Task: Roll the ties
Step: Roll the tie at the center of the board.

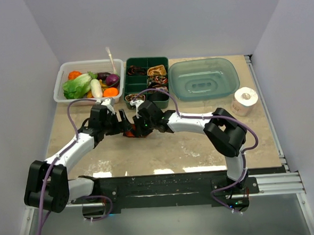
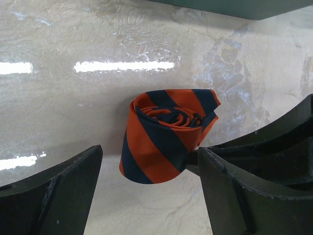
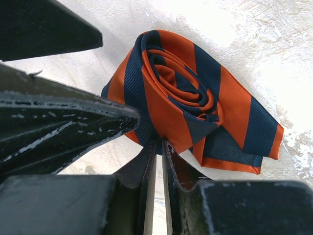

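- Orange and navy diagonal stripes band the striped tie [image 2: 161, 137], wound into a tight coil with its spiral of layers showing at the open end.
- One loose end juts flat from the coil's side.
- It sits on the pale marbled tabletop [image 2: 73, 107], near the green divided tray [image 1: 145, 62], between both arms.
- Left gripper [image 2: 149, 161] is spread wide, one finger either side of the coil, gripping nothing.
- Right gripper [image 3: 159, 147] is narrowed to a slit, tips nipping the outer wrap.
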`<move>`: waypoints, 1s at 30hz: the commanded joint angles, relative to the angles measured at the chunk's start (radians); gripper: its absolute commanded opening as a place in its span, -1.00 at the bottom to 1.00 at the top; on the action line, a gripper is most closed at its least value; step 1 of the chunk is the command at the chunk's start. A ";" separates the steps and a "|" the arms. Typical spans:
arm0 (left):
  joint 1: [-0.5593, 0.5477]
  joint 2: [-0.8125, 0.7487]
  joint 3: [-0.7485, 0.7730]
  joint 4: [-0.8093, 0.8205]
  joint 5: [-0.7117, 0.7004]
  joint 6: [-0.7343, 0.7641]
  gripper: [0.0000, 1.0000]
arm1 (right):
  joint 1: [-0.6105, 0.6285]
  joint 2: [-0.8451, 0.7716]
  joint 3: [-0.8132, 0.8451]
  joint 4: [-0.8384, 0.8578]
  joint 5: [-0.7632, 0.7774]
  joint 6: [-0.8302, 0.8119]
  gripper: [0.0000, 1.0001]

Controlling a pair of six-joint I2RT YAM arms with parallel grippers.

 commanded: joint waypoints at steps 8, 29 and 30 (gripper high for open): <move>0.036 0.001 -0.023 0.175 -0.003 -0.042 0.68 | -0.004 -0.090 0.067 0.049 0.016 -0.013 -0.70; 0.127 0.086 -0.171 0.416 0.247 -0.102 0.67 | -0.062 0.072 0.062 0.003 0.087 -0.058 -0.71; 0.127 0.095 -0.175 0.441 0.256 -0.105 0.67 | -0.068 0.065 0.050 0.021 0.078 -0.058 -0.70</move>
